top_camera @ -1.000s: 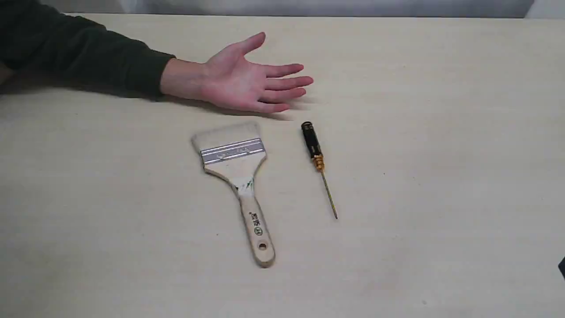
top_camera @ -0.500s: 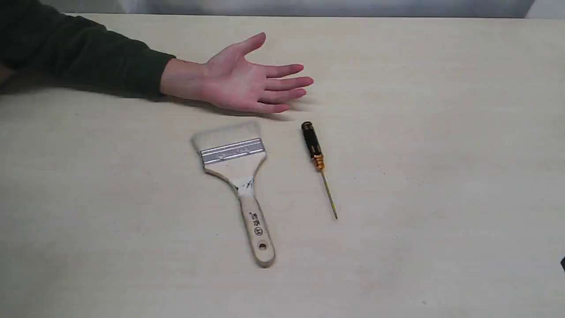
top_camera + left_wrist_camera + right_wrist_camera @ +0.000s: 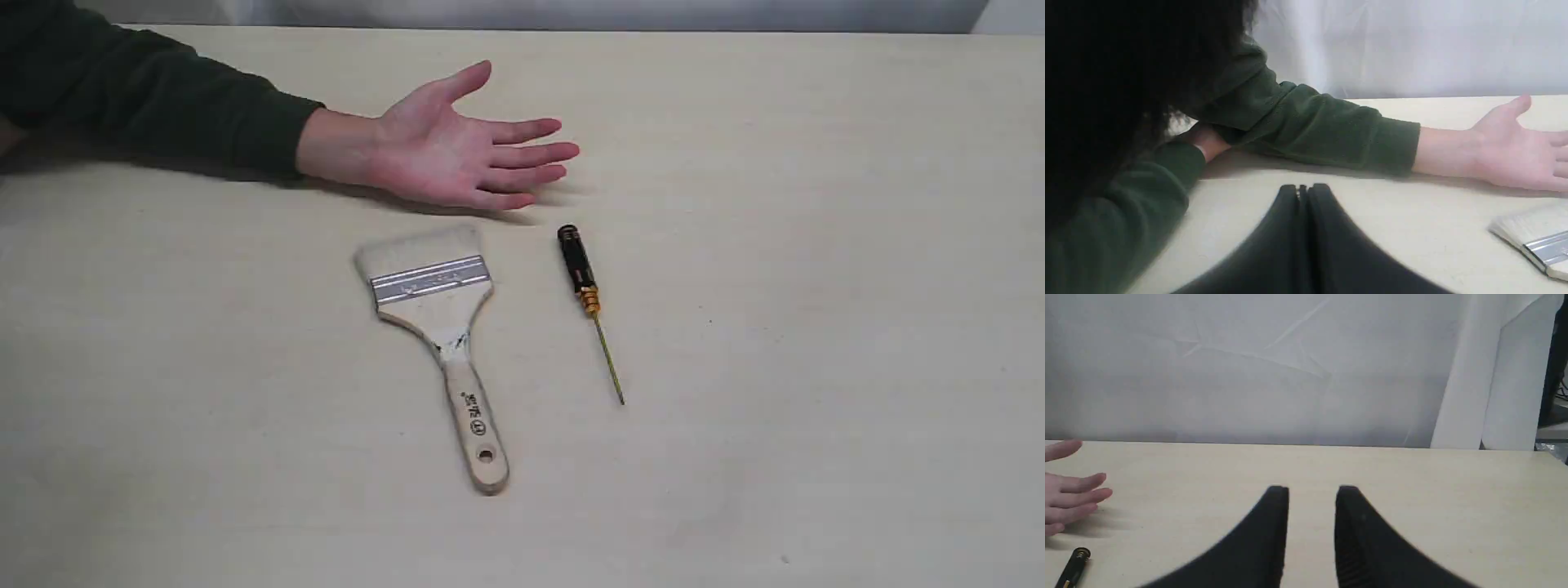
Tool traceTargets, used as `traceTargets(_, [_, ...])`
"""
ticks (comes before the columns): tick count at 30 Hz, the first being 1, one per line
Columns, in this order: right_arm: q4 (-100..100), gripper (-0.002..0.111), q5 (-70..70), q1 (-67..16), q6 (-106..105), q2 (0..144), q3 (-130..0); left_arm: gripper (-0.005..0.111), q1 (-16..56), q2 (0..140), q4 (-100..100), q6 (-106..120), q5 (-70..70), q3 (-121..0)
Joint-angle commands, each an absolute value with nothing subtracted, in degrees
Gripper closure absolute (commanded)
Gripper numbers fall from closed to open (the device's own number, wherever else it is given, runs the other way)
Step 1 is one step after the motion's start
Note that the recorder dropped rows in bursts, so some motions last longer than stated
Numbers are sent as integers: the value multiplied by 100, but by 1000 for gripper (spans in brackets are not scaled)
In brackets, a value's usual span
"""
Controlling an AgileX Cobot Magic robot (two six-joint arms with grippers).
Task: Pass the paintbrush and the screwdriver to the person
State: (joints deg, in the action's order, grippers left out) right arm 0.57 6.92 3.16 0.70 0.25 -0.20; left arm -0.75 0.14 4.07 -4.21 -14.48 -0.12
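Note:
The paintbrush [image 3: 437,327] lies flat mid-table, pale bristles toward the person, wooden handle toward the near edge; its bristle corner [image 3: 1531,241] shows in the left wrist view. To its right lies the screwdriver [image 3: 584,286], black handle toward the person; its handle end [image 3: 1073,565] shows in the right wrist view. The person's open hand [image 3: 457,147] rests palm up just beyond both, dark green sleeve [image 3: 155,106] to the left. My left gripper [image 3: 1303,188] is shut on nothing. My right gripper [image 3: 1312,492] is open and empty. Neither gripper appears in the exterior view.
The pale wooden table [image 3: 816,286] carries only these things. A white backdrop [image 3: 1290,367] stands behind its far edge. The person's dark hair and other arm [image 3: 1126,122] fill one side of the left wrist view.
A dark bit of the right arm at the exterior view's right edge has slipped out of sight. Brush, screwdriver and hand have not moved.

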Motion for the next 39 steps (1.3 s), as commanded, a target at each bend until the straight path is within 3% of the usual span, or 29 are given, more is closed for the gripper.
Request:
traceTargets(1, [43,85,571,345,86,0,0,107,-64,0,386,-432,-1432,0])
traceTargets(23, [-2583,85,-278,319,52,0,-61,107,-64,0,386,-432,-1432,0])
traceTargets(34, [-2621,85,1106,319,-388,497,-1935,107,-64,0,403,-432,-1430,0])
traceTargets(39, [-3910,85,2210,319,-2525,1442,-3071,107,-64,0,403,-432,-1430,0])
